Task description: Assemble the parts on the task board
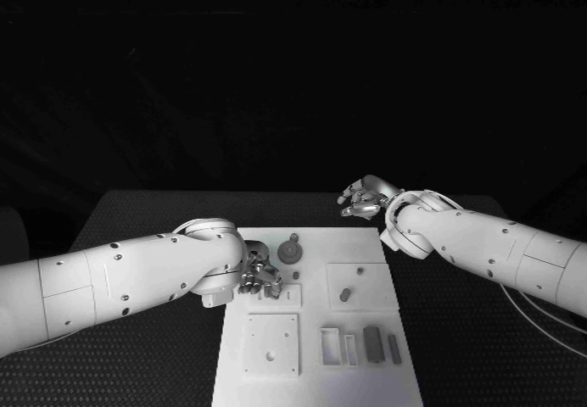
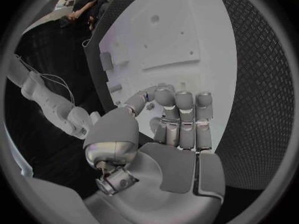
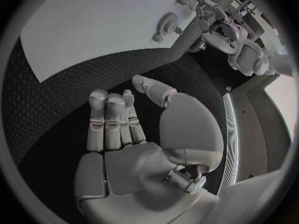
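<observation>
Head view: the left hand (image 1: 260, 275) hovers over the board's (image 1: 367, 242) left side beside the gear (image 1: 290, 252), fingers curled, nothing visibly held. Parts (image 1: 373, 343) lie near the front. The right hand (image 1: 366, 197) hangs empty, fingers apart, beyond the far right corner.

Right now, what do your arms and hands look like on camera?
Both arms are white, smooth-shelled, with small dark screw dots; thin cables loop beside the right arm. The left arm shows panel seams. The left hand and right hand are silver, segmented metal.
</observation>
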Robot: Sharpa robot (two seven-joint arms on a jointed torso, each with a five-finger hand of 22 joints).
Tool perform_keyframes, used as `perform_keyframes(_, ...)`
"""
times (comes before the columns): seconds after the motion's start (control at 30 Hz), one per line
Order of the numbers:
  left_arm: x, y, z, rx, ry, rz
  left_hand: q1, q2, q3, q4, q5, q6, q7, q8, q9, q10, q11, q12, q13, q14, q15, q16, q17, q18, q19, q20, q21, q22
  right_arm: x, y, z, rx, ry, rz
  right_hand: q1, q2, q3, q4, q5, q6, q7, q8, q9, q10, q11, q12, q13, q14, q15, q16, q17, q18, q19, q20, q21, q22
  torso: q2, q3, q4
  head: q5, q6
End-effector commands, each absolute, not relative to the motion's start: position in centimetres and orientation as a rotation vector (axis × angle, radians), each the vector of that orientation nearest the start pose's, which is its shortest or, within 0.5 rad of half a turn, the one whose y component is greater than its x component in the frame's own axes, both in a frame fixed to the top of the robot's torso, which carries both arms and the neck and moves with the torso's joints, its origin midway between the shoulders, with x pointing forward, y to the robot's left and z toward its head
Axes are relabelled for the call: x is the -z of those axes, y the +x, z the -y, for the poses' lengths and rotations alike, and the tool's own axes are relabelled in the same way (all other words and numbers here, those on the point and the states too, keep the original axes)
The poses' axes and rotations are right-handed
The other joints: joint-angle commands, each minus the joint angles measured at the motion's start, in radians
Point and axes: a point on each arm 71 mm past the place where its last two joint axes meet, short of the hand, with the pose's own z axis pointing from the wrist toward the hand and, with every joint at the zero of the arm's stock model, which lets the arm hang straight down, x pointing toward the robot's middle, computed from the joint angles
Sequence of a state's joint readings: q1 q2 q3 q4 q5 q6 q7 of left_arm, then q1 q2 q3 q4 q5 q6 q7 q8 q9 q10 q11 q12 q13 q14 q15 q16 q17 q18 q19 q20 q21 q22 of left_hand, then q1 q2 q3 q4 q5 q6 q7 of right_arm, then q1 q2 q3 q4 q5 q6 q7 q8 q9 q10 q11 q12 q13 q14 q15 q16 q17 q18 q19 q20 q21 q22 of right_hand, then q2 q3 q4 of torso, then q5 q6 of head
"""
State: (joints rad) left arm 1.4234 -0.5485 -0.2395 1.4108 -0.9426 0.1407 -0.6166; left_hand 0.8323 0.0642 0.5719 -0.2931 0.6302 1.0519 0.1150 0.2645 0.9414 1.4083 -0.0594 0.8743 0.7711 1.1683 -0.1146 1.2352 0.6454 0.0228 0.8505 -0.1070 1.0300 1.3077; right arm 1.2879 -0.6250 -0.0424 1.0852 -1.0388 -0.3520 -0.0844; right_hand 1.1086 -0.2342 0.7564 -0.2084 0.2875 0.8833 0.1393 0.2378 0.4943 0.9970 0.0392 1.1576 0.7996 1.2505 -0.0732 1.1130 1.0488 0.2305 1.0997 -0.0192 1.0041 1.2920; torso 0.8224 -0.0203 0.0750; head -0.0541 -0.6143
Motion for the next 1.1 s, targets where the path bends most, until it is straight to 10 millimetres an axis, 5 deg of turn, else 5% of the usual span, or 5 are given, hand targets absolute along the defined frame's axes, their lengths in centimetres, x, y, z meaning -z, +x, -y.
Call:
perform_keyframes(0.03,19.53,49.68,-11.06,0.345,0.018,-2.392,-0.003,0.004,0.005,0.000,0.003,0.141,-0.109,0.003,0.003,-0.036,-0.045,0.005,-0.001,-0.008,-0.046,0.004,-0.002,0.007,0.003,-0.141,0.006,0.000,16.44,57.68,22.90,-0.632,0.323,-1.636,0.006,0.006,0.006,0.000,0.007,-0.007,0.012,0.002,-0.001,-0.001,-0.002,0.004,-0.002,-0.007,0.001,0.002,-0.001,0.031,0.006,-0.002,-0.007,0.002,0.000,0.0001,-0.0002,0.001,-0.002)
perform_keyframes(1.1,19.64,49.75,-10.28,0.339,0.047,-2.401,-0.049,0.032,-0.001,0.003,-0.013,0.162,-0.112,0.004,0.028,-0.025,-0.046,0.015,-0.014,-0.007,-0.049,0.026,-0.031,0.006,0.004,-0.144,0.018,-0.014,16.48,57.65,22.73,-0.637,0.318,-1.643,0.006,0.007,0.007,-0.001,0.008,-0.007,0.011,0.003,-0.001,-0.001,-0.002,0.005,-0.003,-0.008,0.001,0.002,-0.002,0.031,0.006,-0.002,-0.007,0.002,0.001,0.0011,-0.0001,0.000,-0.006)
